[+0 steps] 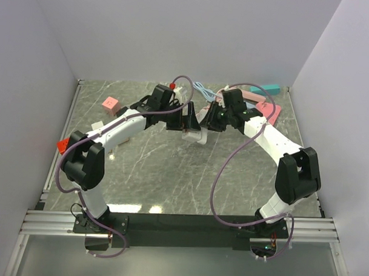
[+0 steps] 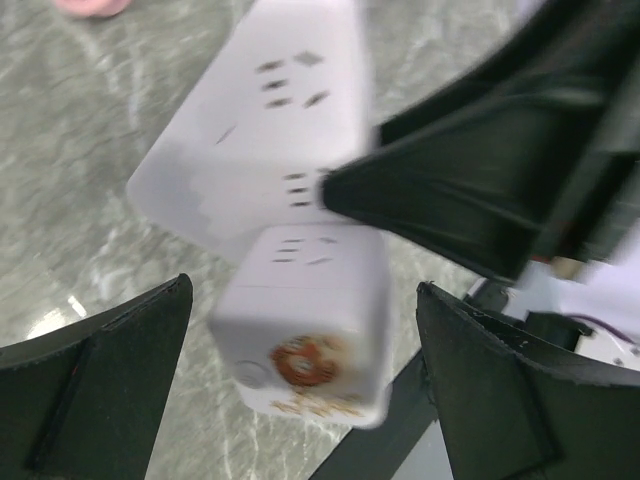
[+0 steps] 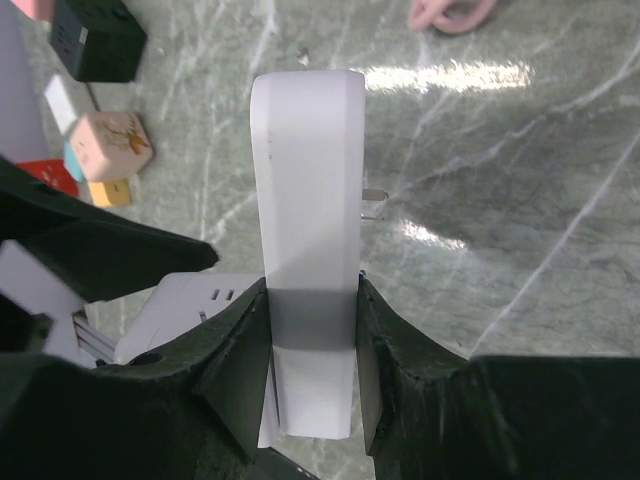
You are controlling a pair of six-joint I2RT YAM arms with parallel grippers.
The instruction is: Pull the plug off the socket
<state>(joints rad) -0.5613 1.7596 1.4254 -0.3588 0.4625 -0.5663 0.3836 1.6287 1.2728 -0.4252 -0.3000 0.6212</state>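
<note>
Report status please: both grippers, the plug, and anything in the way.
Right gripper shut on white socket block. Left gripper open, straddling cube plug, not gripping. Plug looks seated against the block. Nothing in the way.

I log on the marble table point(image 1: 171, 174): pink block point(image 1: 110, 103), far left; red wedge point(image 1: 62, 146), left edge; teal block point(image 1: 271, 88), far right; light blue cable point(image 1: 201, 89), at the back; black cube point(image 3: 95, 35); pink patterned cube point(image 3: 112, 142), yellow block point(image 3: 108, 192) just beside it.

Flat white plug point(image 3: 305, 200), prong exposed, stands upright beside the white socket cube point(image 3: 185, 305).
</note>
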